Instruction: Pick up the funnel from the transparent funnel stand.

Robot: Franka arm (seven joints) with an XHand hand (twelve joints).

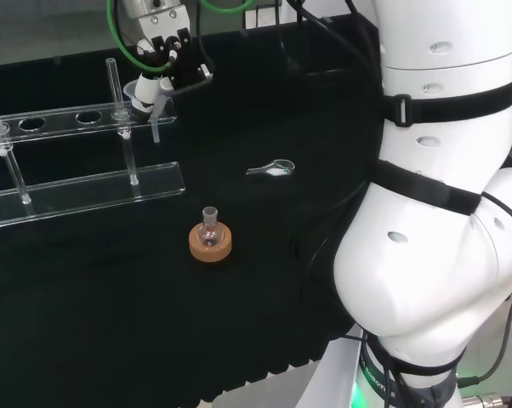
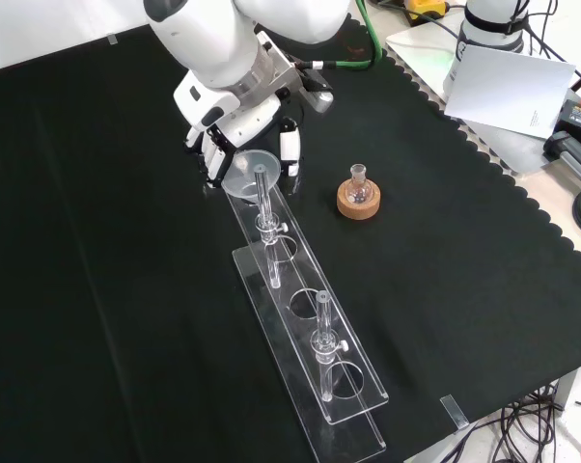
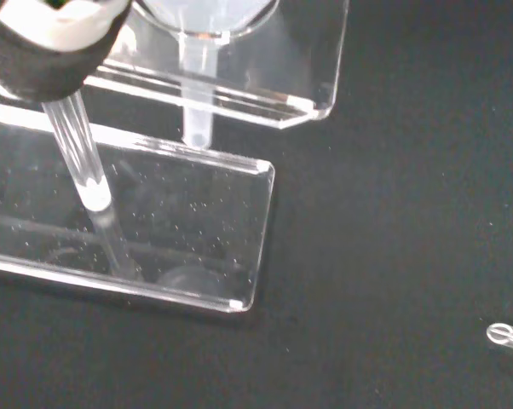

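Seen L to R in front view: hand (image 2: pixel 235 135) at far end of transparent funnel stand (image 2: pixel 315 386), fingers open beside funnel (image 2: pixel 249 171), not gripping it. Flask on cork ring (image 2: pixel 358 196) well off to R of hand, apart from it. In head view, small clear spoon-like piece (image 1: pixel 273 169) lay R of hand, on cloth.

Step judged: hand open, funnel not held; funnel sat in end hole under hand.

Funnel axis vertical, mouth up, stem down through hole.
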